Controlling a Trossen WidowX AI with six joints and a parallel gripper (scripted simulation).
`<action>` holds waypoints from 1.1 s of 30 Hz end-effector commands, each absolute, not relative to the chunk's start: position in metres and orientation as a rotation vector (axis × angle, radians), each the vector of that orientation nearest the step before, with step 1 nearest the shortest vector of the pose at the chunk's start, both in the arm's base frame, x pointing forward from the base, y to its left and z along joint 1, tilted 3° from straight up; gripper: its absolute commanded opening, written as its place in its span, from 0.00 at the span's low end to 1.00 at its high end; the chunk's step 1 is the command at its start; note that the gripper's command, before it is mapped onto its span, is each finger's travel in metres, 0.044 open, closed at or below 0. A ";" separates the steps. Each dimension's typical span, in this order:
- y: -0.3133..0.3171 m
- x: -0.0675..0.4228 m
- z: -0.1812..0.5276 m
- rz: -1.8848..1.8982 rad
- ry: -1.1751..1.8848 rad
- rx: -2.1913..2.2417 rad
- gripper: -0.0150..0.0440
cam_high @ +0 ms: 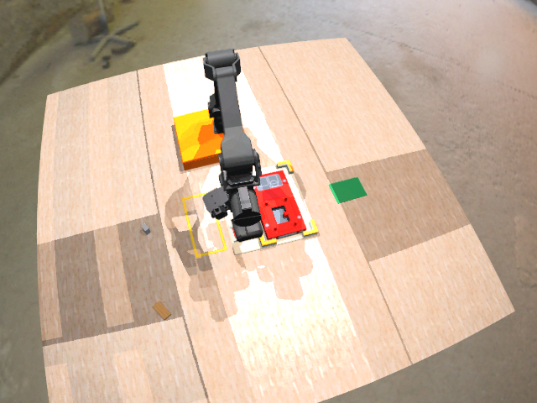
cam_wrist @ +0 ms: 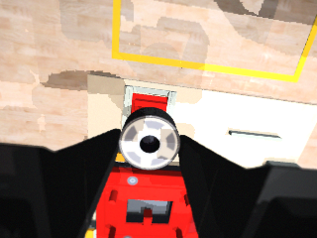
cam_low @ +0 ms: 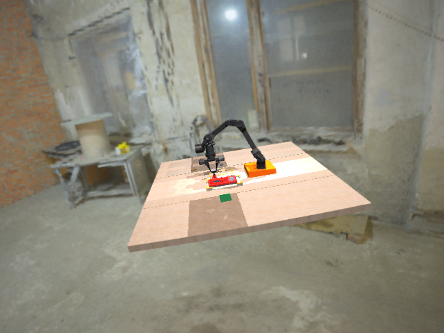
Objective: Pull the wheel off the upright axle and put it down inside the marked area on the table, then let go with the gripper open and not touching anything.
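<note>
In the wrist view my gripper [cam_wrist: 150, 138] is shut on the wheel [cam_wrist: 149, 143], a grey and white disc with a dark hub hole, held face-on between the two black fingers. It hangs over the small red block beside the red fixture board [cam_wrist: 149, 185] [cam_high: 271, 203] [cam_low: 222, 181]. The axle is hidden behind the wheel, so I cannot tell whether the wheel still sits on it. The marked area, a yellow outlined rectangle [cam_wrist: 198, 64] [cam_high: 211, 252], lies on the table just beyond the board. In the top view the gripper [cam_high: 245, 226] points down at the board's left edge, and the wrist hides the fingers. The exterior view shows the gripper [cam_low: 214, 171] just above the board.
The arm's orange base block [cam_high: 195, 143] [cam_low: 259, 168] stands behind the board. Yellow corner brackets [cam_high: 284, 164] frame the board. A green square [cam_high: 347, 189] [cam_low: 225, 197] lies to the right. A small grey cube [cam_high: 146, 228] and a small wooden block [cam_high: 161, 310] lie to the left.
</note>
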State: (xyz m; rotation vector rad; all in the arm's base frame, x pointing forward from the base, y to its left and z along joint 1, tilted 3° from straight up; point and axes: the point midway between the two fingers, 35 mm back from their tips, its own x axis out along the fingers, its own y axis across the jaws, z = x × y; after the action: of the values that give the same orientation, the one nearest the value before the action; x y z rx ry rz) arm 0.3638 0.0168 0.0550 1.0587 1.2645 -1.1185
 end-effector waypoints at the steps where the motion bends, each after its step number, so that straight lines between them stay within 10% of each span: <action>1: 0.017 0.365 0.061 -1.109 1.257 1.065 0.25; 33: 0.018 0.364 0.084 -1.108 1.258 1.065 0.25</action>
State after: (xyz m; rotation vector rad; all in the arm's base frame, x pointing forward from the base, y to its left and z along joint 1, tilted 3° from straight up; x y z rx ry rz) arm 0.3620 0.0171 0.0705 1.0548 1.2698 -1.1221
